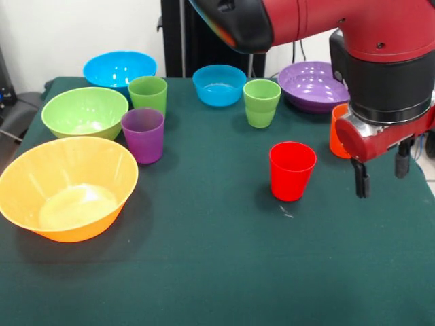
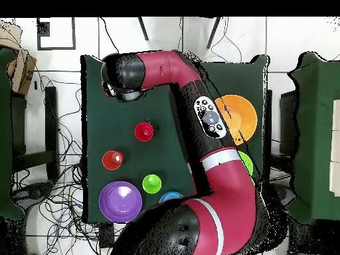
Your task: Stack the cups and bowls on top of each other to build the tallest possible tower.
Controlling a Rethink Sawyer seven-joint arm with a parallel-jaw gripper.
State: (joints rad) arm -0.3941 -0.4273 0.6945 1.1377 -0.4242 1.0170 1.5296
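You are looking at a table where nothing is stacked yet: every cup and bowl stands alone on the dark green cloth-covered table (image 1: 217,272), so the whole tower is still to build. Nearest the front camera, at about 8 o'clock in its picture, sits the big yellow-orange plastic bowl (image 1: 66,187), upright and empty. Just past centre stands the small red tapered plastic cup (image 1: 292,170), upright, mouth up; in the overhead view it shows as a red ring (image 2: 144,131). At 3 o'clock from it hangs the red and black gripper (image 1: 382,175), its two dark fingers (image 1: 360,180) spread apart with nothing between them, beside the red cup and not touching it. Right behind the gripper's body, partly hidden, is the orange plastic cup (image 1: 338,129). Farther back on the 9 o'clock side come the purple plastic cup (image 1: 143,134), standing just beside the light green plastic bowl (image 1: 84,112), and behind them a light green plastic cup (image 1: 147,94). A second light green tumbler (image 1: 262,102) stands near the middle of the far half. Along the far edge you have a large blue plastic bowl (image 1: 119,69) at 11 o'clock, a smaller blue plastic bowl (image 1: 219,85) at 12 o'clock, and the wide purple plastic bowl (image 1: 314,85) at 1 o'clock. My judgement: the work is at its very start, and the red cup looks like the nearest candidate for a first grasp.
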